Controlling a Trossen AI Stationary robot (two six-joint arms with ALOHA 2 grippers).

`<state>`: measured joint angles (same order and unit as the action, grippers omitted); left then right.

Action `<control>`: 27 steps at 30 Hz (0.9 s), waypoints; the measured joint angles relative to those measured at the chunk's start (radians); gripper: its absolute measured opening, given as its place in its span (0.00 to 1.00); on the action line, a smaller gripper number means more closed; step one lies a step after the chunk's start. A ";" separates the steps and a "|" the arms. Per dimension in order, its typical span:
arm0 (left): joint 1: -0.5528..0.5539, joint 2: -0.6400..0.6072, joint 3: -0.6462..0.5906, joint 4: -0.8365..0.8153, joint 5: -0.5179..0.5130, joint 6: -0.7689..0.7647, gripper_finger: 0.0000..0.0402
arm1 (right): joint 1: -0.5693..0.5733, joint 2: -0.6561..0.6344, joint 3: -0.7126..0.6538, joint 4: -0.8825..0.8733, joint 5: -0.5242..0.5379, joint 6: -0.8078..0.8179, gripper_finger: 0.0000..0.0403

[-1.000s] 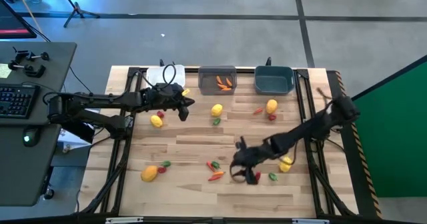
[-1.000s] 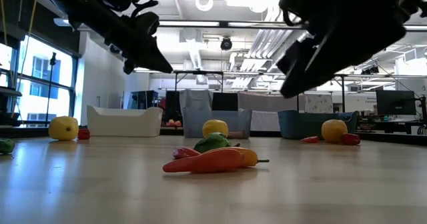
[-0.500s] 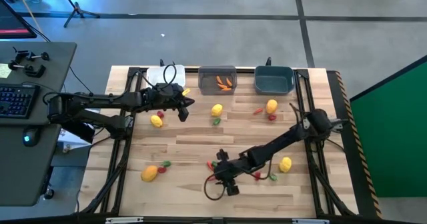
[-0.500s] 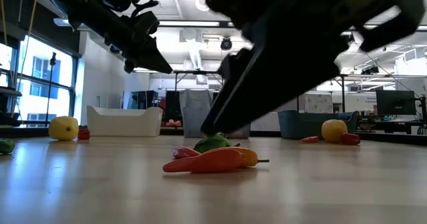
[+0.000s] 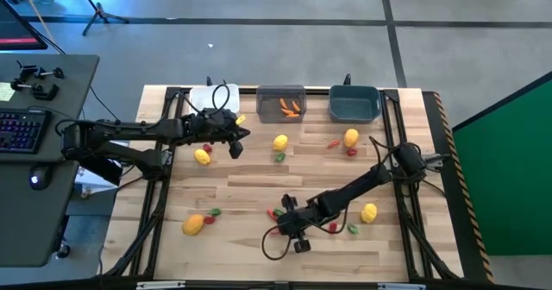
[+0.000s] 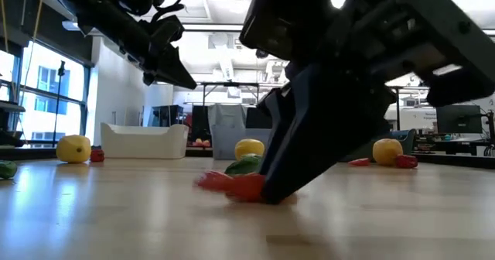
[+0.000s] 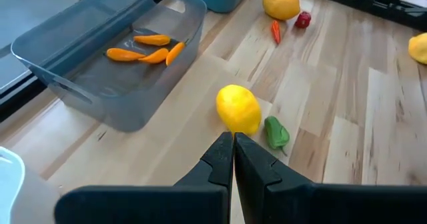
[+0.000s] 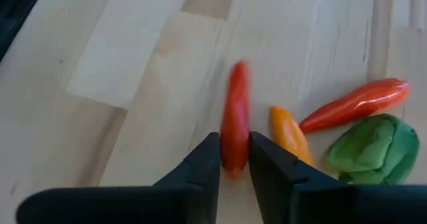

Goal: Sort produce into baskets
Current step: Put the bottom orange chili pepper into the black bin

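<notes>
My right gripper [image 8: 233, 159] is low over the table's near middle [image 5: 283, 225], shut on a slim red chili [image 8: 235, 127]. An orange piece [image 8: 288, 136], a red-orange chili [image 8: 353, 103] and a green pepper [image 8: 373, 151] lie beside it. My left gripper [image 7: 233, 151] is shut and empty, raised above the table near the white bin [image 5: 211, 98]. The translucent grey bin [image 5: 281, 103] holds orange carrot pieces [image 7: 143, 51]. The teal bin [image 5: 354, 104] stands to its right. Yellow fruits [image 5: 280, 141] [image 5: 351, 137] lie on the table. My right gripper pinches the red chili near its one end [image 8: 233, 154] between its two fingers, which lie along the chili's two long sides. The fingers [image 6: 298, 148] slant down at it from above. In the low view the chili [image 6: 236, 184] lies on the table under the fingertips.
More yellow fruits lie at the left [image 5: 202, 157], near left [image 5: 193, 224] and near right [image 5: 369, 212]. Small red and green bits lie by them [image 5: 352, 230] [image 5: 280, 157]. The three bins line the table's far edge. A desk with a keyboard [image 5: 21, 130] stands left of the table.
My right gripper has gone toward the table's left edge and come down onto the cluster of chilies at the near middle. In the low view its fingers now stand over the orange-red piece, which was in full view before.
</notes>
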<state>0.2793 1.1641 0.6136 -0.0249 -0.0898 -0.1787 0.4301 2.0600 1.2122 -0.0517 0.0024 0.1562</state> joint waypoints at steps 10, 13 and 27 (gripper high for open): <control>0.017 0.000 0.000 -0.015 0.014 -0.011 0.00 | -0.001 -0.046 -0.004 -0.036 -0.044 0.031 0.03; 0.017 0.000 0.000 0.002 0.045 -0.037 0.00 | -0.010 -0.144 -0.002 -0.094 -0.069 0.060 0.02; 0.017 0.000 0.000 0.074 0.052 -0.179 0.00 | -0.525 -0.501 -0.001 -0.386 -0.014 -0.052 0.01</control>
<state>0.2966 1.1643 0.6136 0.0494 -0.0378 -0.3582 -0.0952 1.5585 1.2110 -0.4381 -0.0116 0.1038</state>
